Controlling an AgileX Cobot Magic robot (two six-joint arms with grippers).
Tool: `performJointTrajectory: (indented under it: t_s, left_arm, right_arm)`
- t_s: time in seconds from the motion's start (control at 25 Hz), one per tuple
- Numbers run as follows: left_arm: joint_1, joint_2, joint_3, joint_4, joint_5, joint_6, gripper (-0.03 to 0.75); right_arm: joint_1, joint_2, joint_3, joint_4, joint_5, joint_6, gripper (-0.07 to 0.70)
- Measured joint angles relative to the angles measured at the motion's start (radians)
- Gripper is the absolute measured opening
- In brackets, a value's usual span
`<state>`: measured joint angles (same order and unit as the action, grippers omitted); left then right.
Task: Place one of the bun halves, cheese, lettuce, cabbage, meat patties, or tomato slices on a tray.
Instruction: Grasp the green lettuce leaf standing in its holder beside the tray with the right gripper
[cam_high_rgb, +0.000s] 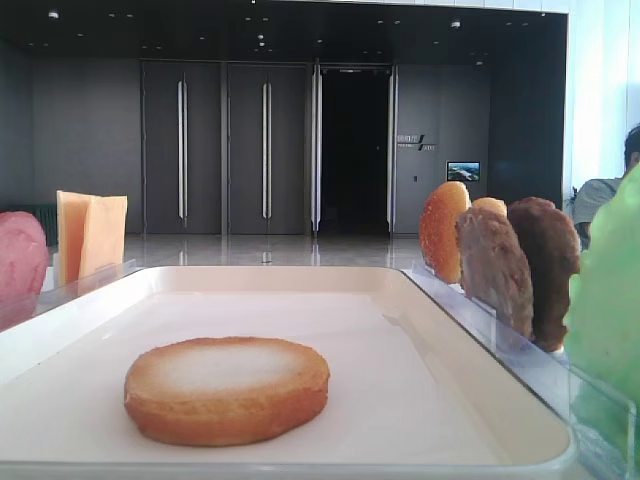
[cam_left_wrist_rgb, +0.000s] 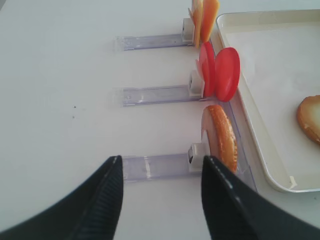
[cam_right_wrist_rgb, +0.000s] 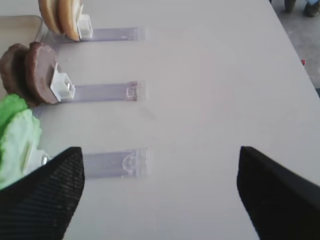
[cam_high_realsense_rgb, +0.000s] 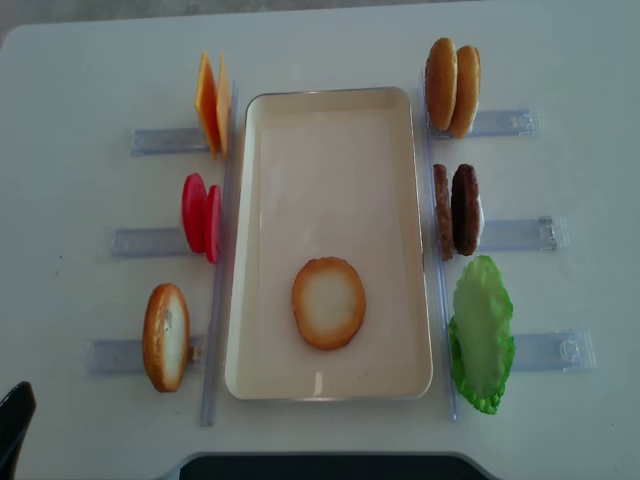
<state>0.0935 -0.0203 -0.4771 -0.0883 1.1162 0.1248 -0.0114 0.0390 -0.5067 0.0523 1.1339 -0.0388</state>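
the cream-white tray (cam_high_realsense_rgb: 330, 110) lies lengthwise in the middle of the white table (cam_high_realsense_rgb: 80, 60). one bun half (cam_high_realsense_rgb: 328, 302) lies flat inside it, pale toasted face up, near the end closest to the robot and clear of the rim; the rest of the tray floor is bare.

clear plastic racks flank the tray. along its left side, far to near: two cheese slices (cam_high_realsense_rgb: 210, 102) standing on edge, two tomato slices (cam_high_realsense_rgb: 201, 216) upright and close together, and a single bun half on edge (cam_high_realsense_rgb: 166, 336) in the nearest rack. along its right side, far to near: two bun halves (cam_high_realsense_rgb: 452, 86) upright and touching, two meat patties (cam_high_realsense_rgb: 456, 210) upright side by side, one greyer and one darker, and the lettuce (cam_high_realsense_rgb: 482, 332) leaning in the nearest rack, just beside the tray's rim.

the right gripper (cam_right_wrist_rgb: 160, 192) hovers over bare table to the right of the lettuce rack (cam_right_wrist_rgb: 116, 163), its jaws spread wide with nothing between them and touching nothing; the lettuce shows at the left edge of its wrist view.

the left gripper (cam_left_wrist_rgb: 161, 197) hangs above the nearest left rack (cam_left_wrist_rgb: 155, 166), in line with the bun half standing there. its jaws stand well apart, holding nothing, and neither finger touches the bun or the rack.
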Motion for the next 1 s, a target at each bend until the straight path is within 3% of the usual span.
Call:
performJointTrajectory:
  t_s: [0.36,0.52,0.84,1.0]
  left_arm:
    - [0.000,0.000,0.000,0.000,0.000,-0.001,0.391]
    - [0.000,0.000,0.000,0.000,0.000,-0.002,0.391]
    - [0.000,0.000,0.000,0.000,-0.001,-0.002,0.391]
    - [0.000,0.000,0.000,0.000,-0.001,-0.002,0.391]
  right_arm:
    - [0.000,0.369,-0.162,0.025,0.074,0.000,0.589]
    - [0.000,0.483,-0.221,0.023,0.081,0.027,0.589]
    - [0.000,0.529,-0.238,0.025,0.085,0.054,0.589]
    - [0.000,0.530,-0.238,0.099,0.088,0.057,0.589]
